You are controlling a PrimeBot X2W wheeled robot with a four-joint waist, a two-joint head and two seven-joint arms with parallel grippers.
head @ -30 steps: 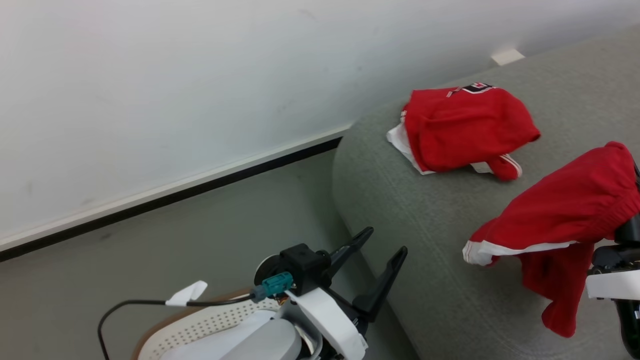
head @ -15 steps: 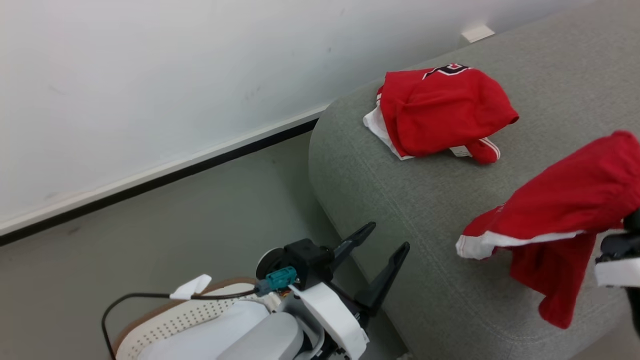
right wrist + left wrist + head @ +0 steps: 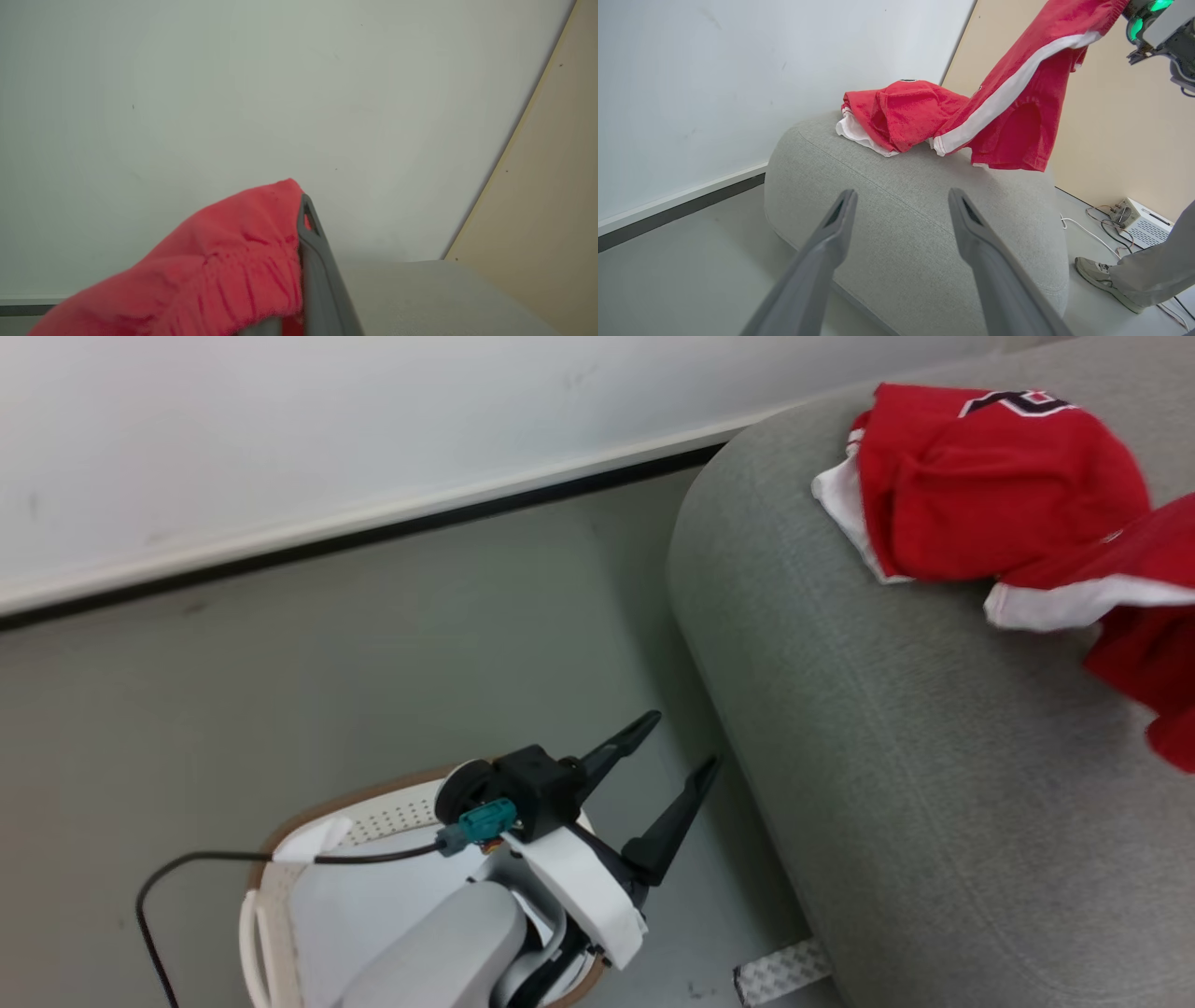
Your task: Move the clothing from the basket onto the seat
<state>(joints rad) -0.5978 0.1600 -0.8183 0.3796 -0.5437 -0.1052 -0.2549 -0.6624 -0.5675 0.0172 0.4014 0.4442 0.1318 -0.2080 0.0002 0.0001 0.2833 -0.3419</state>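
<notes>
The right gripper (image 3: 301, 219) pinches the waistband of the shorts (image 3: 1017, 102). In the left wrist view they hang slanting from the upper right toward centre, with the hem low over the seat (image 3: 901, 224), just beside the jersey (image 3: 901, 112) lying on it. I cannot tell whether the hem touches. The drop looks to be the right arm's, straight down. At lower centre of the head view the left gripper (image 3: 681, 742), spread and empty, hovers with its fingers over the floor between the basket (image 3: 308, 807) and the seat. The left wrist view adds a person's shoe (image 3: 1094, 275) at lower right.
</notes>
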